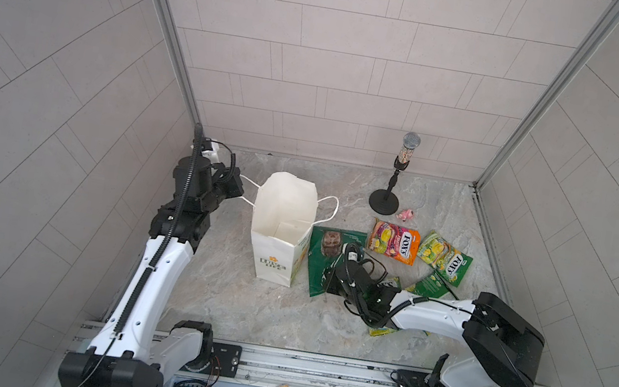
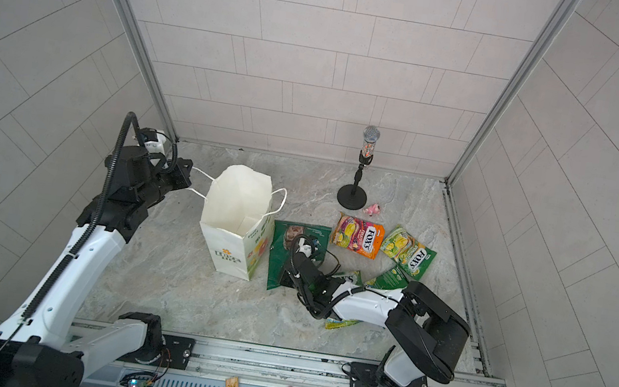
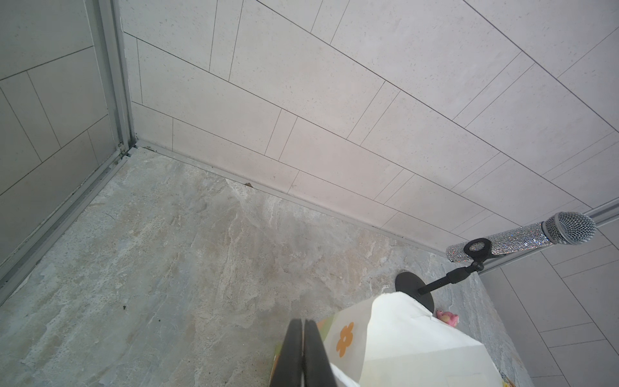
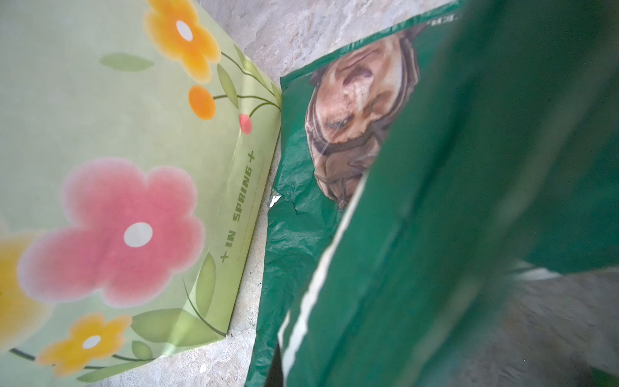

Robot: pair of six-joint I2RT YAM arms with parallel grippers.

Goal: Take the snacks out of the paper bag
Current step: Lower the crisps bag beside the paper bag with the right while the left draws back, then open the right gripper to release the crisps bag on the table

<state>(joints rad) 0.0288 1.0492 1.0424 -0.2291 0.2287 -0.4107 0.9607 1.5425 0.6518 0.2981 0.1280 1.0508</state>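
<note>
**A:** From above, how many of each?

**B:** One paper bag (image 1: pixel 272 258) stands upright on the tabletop (image 1: pixel 239 309) with its mouth open. The snacks lie at three o'clock of it. There is one green crisp bag (image 1: pixel 318 272) just beside it, then one orange-pink FOX'S packet (image 1: pixel 392 241), then one yellow-green FOX'S packet (image 1: pixel 443 261) in full. Parts of more yellow-green packets show round the right arm (image 1: pixel 431 315); I cannot count those.

**A:** And the claws?

**B:** Two. The left claw (image 1: pixel 236 190) is at ten o'clock of the bag, closed on one cord handle (image 1: pixel 250 181). In both top views the cord ends in it. The right claw (image 1: pixel 330 287) sits low over the near end of the crisp bag.

**A:** Anything more?

**B:** One microphone (image 1: pixel 409 151) on a stand at two o'clock, and one pink toy (image 1: pixel 405 215) by the stand's base.

**A:** The left wrist view?

**B:** Two black fingers (image 3: pixel 291 355) are pressed flat together with the paper bag (image 3: pixel 402 335) just behind them. One orange flower (image 3: pixel 345 338) shows on the bag. The microphone (image 3: pixel 536 236) and the toy (image 3: pixel 447 316) are further off.

**A:** The right wrist view?

**B:** The claw itself is hidden. The crisp bag (image 4: pixel 301 241) rises right up to the lens, gripped in the closed claw. One flowered side of the paper bag (image 4: pixel 134 150) stands just beside the packet.
</note>
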